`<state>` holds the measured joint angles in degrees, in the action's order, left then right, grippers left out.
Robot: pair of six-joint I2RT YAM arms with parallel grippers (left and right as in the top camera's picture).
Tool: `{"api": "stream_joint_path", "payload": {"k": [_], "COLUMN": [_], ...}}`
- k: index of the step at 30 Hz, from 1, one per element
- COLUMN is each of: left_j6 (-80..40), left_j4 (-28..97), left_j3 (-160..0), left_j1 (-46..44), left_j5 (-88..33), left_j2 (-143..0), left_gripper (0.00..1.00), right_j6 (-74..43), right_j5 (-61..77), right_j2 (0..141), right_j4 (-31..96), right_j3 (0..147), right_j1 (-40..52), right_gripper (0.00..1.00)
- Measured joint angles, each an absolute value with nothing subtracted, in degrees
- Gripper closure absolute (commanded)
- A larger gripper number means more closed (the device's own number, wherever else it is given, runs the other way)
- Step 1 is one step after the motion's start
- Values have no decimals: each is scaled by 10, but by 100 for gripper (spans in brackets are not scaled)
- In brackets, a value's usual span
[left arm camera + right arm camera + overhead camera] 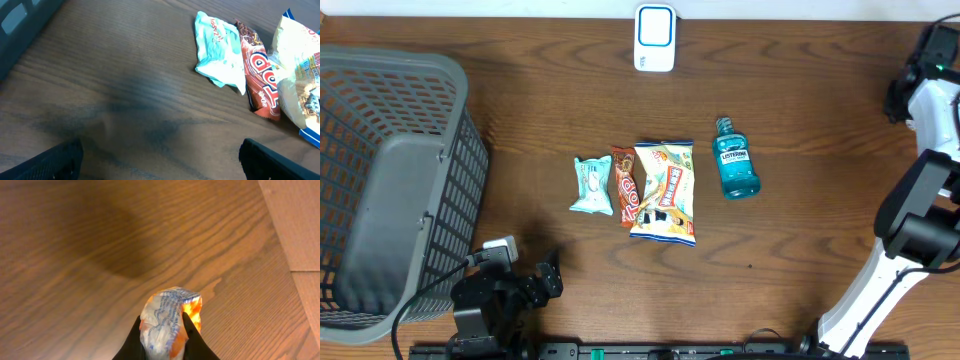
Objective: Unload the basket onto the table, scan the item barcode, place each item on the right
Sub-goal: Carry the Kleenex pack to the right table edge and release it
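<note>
Leftmost, a grey plastic basket [390, 58] with slatted walls stands on the wooden table [800, 100], filling its left end. Just right of the basket, at the near edge, is the left gripper [548, 278]; its wrist view shows the fingers spread wide with nothing between them, over bare wood. At the table's middle three snack items lie flat in a row, touching side by side: a teal packet [591, 186], then a brown-and-orange snack bar [625, 187], then a larger white-and-yellow snack bag [665, 192] with a blue lower edge. Beyond the row, at the far edge of the table, sits a white-and-blue scanner [655, 38], well apart from the snacks. Just right of the snack bag, not touching it, a blue Listerine bottle [736, 160] lies on its back, cap toward the far edge. Farther right, the white right arm [920, 200] rises along the table's right side. In its wrist view the right gripper [162, 330] has its black fingers pressed onto an orange-and-white packet [172, 312] with blue print, pinching the crinkled wrapper. The packet is held over bare wood, near a seam with paler boards.
</note>
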<state>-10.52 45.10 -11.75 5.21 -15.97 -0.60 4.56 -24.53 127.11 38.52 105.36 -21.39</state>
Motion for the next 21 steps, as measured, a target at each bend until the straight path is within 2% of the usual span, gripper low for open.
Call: {"api": "stream_joint_path", "payload": {"k": [4,8,9,10,11,21], "left_j6": [-105,-105,-105,-105,-105,-105], "left_j4": [451,451,451,451,451,451], "left_j3": [-117,-117,-117,-117,-117,-117], "left_j1": [52,52,52,52,52,52], "left_j5": [-160,-160,-160,-160,-160,-160], "left_j2": [-6,-6,-6,-6,-6,-6], "left_gripper": [2,2,2,2,2,2], "right_j6": [47,46,43,39,35,19], "right_j5": [-244,-242,-242,-241,-241,-195], "right_j2": [1270,1270,1270,1270,1270,1263], "right_j4": [371,373,373,375,376,386], "right_j3": [1054,1054,1053,1053,1053,1053], "right_j1": [-231,-244,-247,-249,-251,-254], "right_gripper": [82,41,27,5,1,1]}}
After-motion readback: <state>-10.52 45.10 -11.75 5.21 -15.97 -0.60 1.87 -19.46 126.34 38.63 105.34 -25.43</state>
